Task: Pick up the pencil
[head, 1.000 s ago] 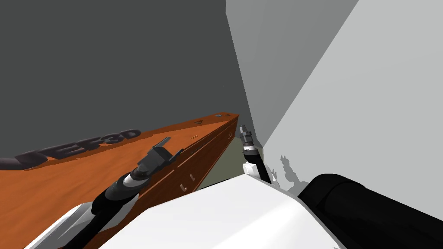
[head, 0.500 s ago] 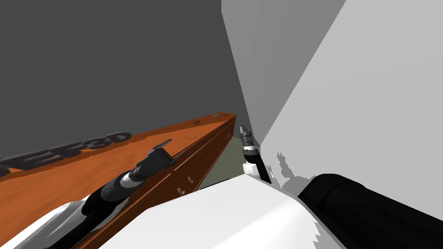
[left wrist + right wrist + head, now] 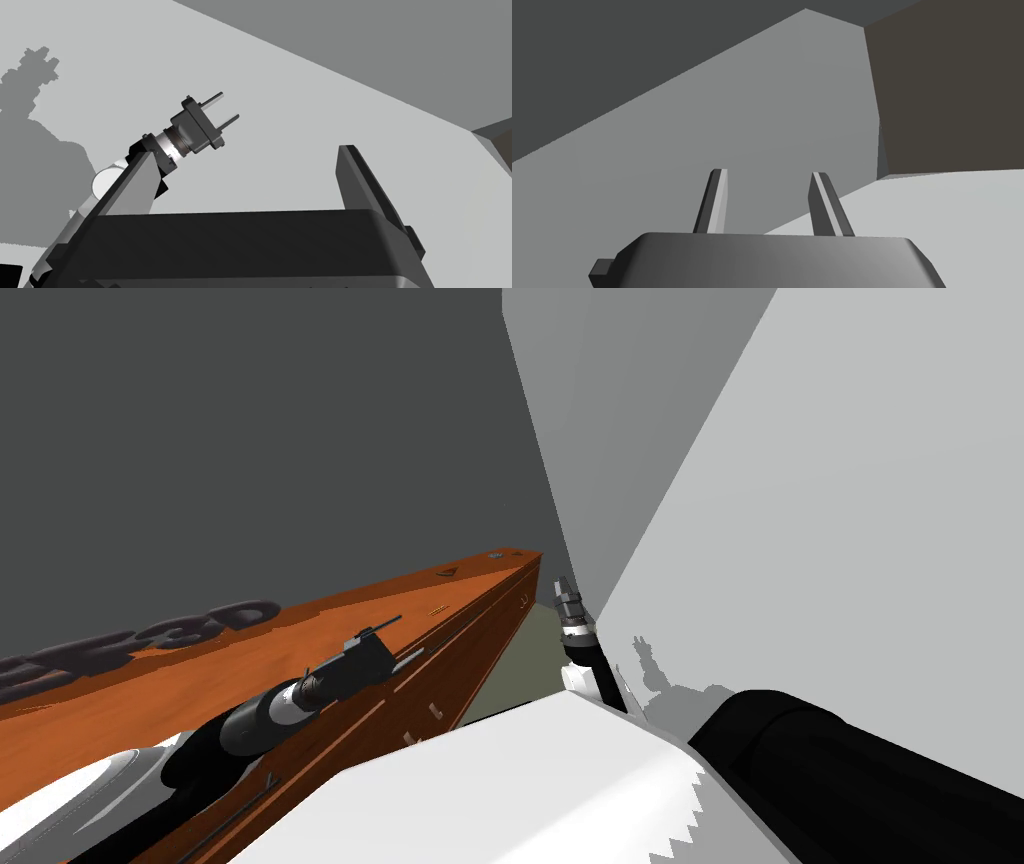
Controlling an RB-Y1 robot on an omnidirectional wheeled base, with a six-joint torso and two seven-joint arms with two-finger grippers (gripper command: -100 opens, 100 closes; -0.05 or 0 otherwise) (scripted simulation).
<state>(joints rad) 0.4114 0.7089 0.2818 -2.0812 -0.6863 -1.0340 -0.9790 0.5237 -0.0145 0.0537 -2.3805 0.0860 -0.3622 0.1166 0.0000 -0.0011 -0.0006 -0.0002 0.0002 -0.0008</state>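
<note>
Standing wide apart with nothing between them, the fingers (image 3: 362, 180) of the left gripper (image 3: 411, 634) hang over the orange-brown wooden surface (image 3: 150, 708) of a long dresser (image 3: 470, 648). They are close to its front edge and point toward the wall on the right.

Farther along the dresser lies a thin pale sliver, the pencil (image 3: 437, 609). It rests flat on the surface near the front edge, apart from the fingers and untouched; it is too small to make out any more of it. Beyond it, at the far end of the surface, sit two small dark things (image 3: 447, 571), too small to name.

To the left, dark raised letters (image 3: 215, 623) ending in "3D" lie along the back of the surface. Pale drawer handles (image 3: 432, 710) show on the dresser's front, below the left arm.

The right gripper (image 3: 560, 585) is held up well to the right of the dresser. It is over the narrow strip of dull olive floor (image 3: 510, 673) that runs between the dresser's front and a pale grey wall (image 3: 800, 538), and it is close to that wall. Its fingers (image 3: 717, 200) are parted by a narrower gap and hold nothing. From the left wrist camera the right gripper shows against the same wall, its two thin blades plainly separate.
</note>
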